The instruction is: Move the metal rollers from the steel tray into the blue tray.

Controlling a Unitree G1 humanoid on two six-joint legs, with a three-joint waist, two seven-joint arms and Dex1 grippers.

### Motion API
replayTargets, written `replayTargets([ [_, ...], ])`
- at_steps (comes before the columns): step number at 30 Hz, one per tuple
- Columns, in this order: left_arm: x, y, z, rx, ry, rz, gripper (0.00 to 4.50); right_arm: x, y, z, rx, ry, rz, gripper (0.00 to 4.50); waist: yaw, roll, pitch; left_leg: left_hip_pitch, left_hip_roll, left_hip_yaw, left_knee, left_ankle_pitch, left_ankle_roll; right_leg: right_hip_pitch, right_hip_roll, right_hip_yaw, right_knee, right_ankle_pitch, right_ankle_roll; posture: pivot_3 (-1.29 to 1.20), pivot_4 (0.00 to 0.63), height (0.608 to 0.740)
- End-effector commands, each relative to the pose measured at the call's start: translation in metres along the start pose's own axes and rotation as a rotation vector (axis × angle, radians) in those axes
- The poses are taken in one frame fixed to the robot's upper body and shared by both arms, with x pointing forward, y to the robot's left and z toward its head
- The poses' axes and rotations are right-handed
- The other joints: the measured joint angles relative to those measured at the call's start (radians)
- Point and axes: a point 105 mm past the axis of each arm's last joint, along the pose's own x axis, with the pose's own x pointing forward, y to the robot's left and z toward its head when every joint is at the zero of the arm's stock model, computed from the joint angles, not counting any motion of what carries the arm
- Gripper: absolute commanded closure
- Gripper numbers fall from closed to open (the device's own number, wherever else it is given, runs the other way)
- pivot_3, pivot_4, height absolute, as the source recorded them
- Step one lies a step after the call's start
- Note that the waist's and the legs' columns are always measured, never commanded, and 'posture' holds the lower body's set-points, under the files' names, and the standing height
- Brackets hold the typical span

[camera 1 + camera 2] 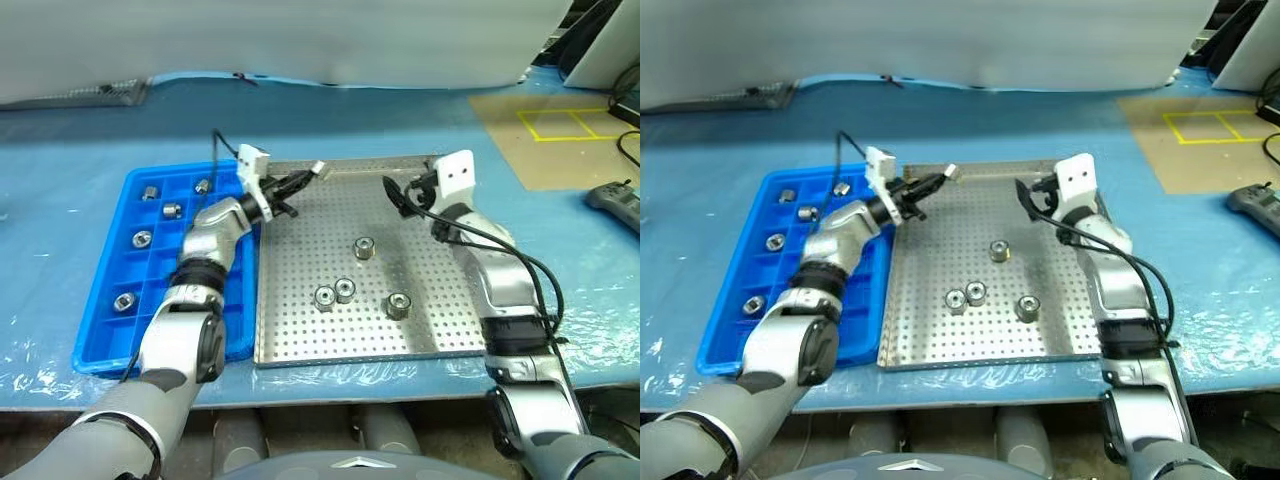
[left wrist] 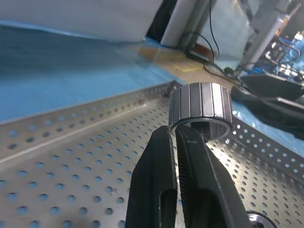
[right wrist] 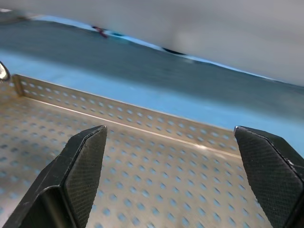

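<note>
Four shiny ring-shaped metal rollers [image 1: 345, 290] lie on the perforated square steel tray [image 1: 300, 335]; five sit in the gridded blue plastic tray [image 1: 105, 340]. Left gripper [image 1: 310, 176] pinches another roller [image 2: 201, 105] above the steel tray; right gripper [image 1: 398, 192] hangs spread wide.

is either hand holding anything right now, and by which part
The left hand grips a small ribbed silver metal roller by its ring wall, one finger inside its hole. The right hand is open, empty.
</note>
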Motion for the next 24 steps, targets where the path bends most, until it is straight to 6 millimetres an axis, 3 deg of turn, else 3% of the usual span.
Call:
replayTargets([
  [1,-0.028,-0.009,0.033,0.072,-0.077,0.075,4.47,0.022,0.023,0.016,-0.021,-0.065,0.119,0.0,0.017,-0.001,0.0,0.0,0.0,0.0,-0.001,0.0,0.0,-0.001,0.0,0.0,0.0,0.0,0.0,0.08,0.15,0.74],
  [6,-0.076,-0.018,0.047,0.143,-0.084,0.276,4.47,0.046,0.05,0.019,-0.012,-0.083,0.238,0.0,0.078,-0.002,0.001,-0.003,0.003,0.0,-0.001,0.0,0.0,-0.002,-0.001,-0.006,0.001,-0.002,-0.003,0.21,0.15,0.74],
  [11,-0.118,-0.018,0.043,0.23,-0.049,0.504,4.47,0.058,0.077,0.016,0.013,-0.086,0.332,0.0,0.124,-0.002,0.002,-0.003,0.003,-0.001,-0.001,0.0,0.0,-0.001,-0.002,-0.009,0.001,-0.003,-0.004,0.3,0.15,0.74],
  [18,-0.148,-0.024,0.021,0.25,0.042,0.637,4.47,0.064,0.091,0.015,0.031,-0.097,0.376,0.0,0.153,-0.003,0.002,-0.005,0.004,-0.006,-0.001,0.002,-0.004,-0.001,-0.002,-0.013,0.002,-0.003,-0.004,0.38,0.15,0.74],
  [24,-0.172,-0.007,-0.001,0.238,0.118,0.8,4.47,0.064,0.093,0.009,0.028,-0.087,0.379,0.0,0.167,-0.003,0.002,-0.008,0.004,-0.011,-0.001,0.003,-0.006,-0.001,-0.001,-0.017,0.002,-0.003,-0.004,0.38,0.15,0.74],
])
